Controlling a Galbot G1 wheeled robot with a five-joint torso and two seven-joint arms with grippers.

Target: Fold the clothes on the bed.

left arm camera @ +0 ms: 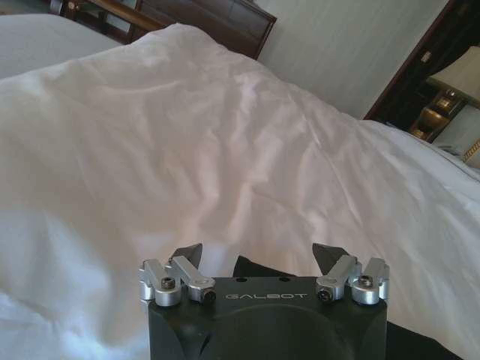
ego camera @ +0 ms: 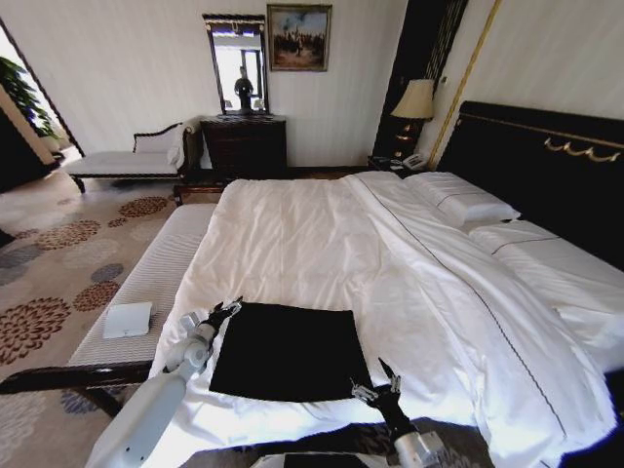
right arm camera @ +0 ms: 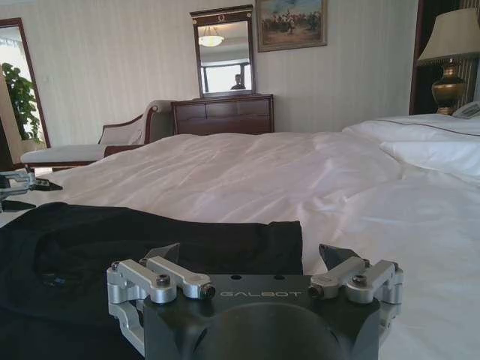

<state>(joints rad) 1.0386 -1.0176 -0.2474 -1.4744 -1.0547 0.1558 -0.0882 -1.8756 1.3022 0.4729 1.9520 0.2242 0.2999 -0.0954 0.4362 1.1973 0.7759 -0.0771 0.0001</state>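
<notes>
**Both jaws spread wide at the corners of the folded shirt**

The jaws of both grippers stand wide apart and hold nothing. The left gripper (ego camera: 228, 310) sits at the far-left corner of the black soft-fabric T-shirt (ego camera: 290, 350), its dark fingertips (left arm camera: 187, 253) just above the cloth edge; whether they touch it cannot be told. The right gripper (ego camera: 382, 386) hovers at the shirt's near-right corner, fingers splayed over the white duvet just beside the dark fabric.

The shirt lies as a flat, roughly square black shape on the near end of the large white-sheeted bed (ego camera: 322, 234). Its sleeves, collar and any lettering are hidden, so which side faces up cannot be made out. In the right wrist view the shirt (right arm camera: 150, 240) spreads low before the gripper (right arm camera: 251, 259), and the other arm's gripper is cut off at the frame edge. In the left wrist view only a sliver of shirt (left arm camera: 255, 267) peeks between the open fingers of the gripper (left arm camera: 259, 255).

A narrow white-cushioned bench (ego camera: 156, 278) runs along the bed's left side, carrying a small white box (ego camera: 128, 319).
</notes>
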